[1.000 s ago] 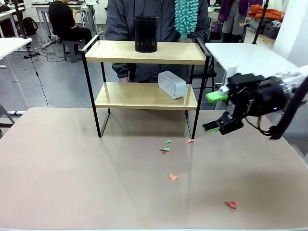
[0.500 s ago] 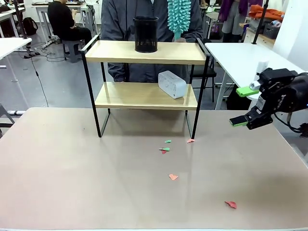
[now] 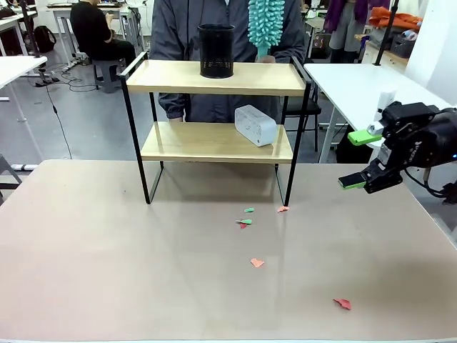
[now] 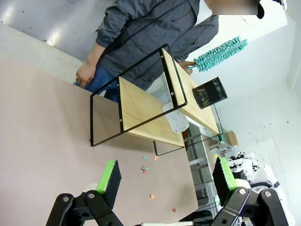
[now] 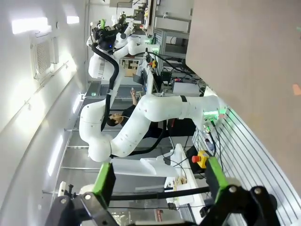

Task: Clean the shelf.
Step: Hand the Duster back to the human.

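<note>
Standing at the far middle of the table [image 3: 107,271], the shelf [image 3: 218,143] is carrying a black mesh cup [image 3: 216,51] on its top board and a white boxy device [image 3: 255,125] lying tilted toward the right end of its lower board. A person [image 3: 228,28] is standing just behind the shelf at the far side, holding a teal fluffy duster [image 3: 265,25] upright above the right part of the top board; in the left wrist view the duster [image 4: 220,53] is sticking out beyond the shelf [image 4: 150,101] and the person's other hand [image 4: 85,75] is hanging near the shelf's frame. Small red and green paper scraps [image 3: 246,222] are lying on the table in front of the shelf, nearer its right leg, with another red scrap [image 3: 343,304] toward the near right. The right gripper [image 3: 358,158] is hovering at the right edge of the table, well apart from the shelf, its jaws spread wide and gripping nothing. The left gripper [image 4: 167,176] is likewise showing its green-padded fingers [image 4: 109,173] wide apart and bare, looking down on the table and shelf from a distance.
</note>
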Available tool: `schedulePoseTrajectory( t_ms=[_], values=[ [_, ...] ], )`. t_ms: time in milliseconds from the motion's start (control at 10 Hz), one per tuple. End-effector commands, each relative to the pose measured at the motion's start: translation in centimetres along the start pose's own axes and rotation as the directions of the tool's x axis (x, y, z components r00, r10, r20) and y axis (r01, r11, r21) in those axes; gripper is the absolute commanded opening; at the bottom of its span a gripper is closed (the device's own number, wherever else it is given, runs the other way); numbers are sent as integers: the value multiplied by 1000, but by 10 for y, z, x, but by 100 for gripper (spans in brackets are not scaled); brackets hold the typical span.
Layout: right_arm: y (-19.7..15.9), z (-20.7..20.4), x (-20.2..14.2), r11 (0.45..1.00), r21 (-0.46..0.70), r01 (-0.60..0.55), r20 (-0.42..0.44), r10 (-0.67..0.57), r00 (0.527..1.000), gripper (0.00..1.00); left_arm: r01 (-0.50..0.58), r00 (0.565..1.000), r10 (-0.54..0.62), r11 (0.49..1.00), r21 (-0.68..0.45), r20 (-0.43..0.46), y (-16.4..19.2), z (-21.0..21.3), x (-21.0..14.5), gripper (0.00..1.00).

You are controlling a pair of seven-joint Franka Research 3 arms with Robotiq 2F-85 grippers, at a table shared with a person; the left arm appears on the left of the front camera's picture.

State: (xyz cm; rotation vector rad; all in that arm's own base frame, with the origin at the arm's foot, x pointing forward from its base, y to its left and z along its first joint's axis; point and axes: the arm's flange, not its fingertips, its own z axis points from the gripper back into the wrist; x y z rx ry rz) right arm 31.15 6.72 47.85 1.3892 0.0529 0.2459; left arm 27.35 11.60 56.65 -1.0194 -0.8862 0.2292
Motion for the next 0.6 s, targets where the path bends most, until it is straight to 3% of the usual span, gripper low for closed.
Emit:
schedulePoseTrajectory(
  t_ms=[0,500],
  values=[
    [1,-2,-1,1000,6,-10,-6,10,1000,100,2,1000,-2,1000,-2,-9,-1,2,1,100],
    [1,-2,-1,1000,6,-10,-6,10,1000,100,2,1000,-2,1000,-2,-9,-1,2,1,100]
  ],
)
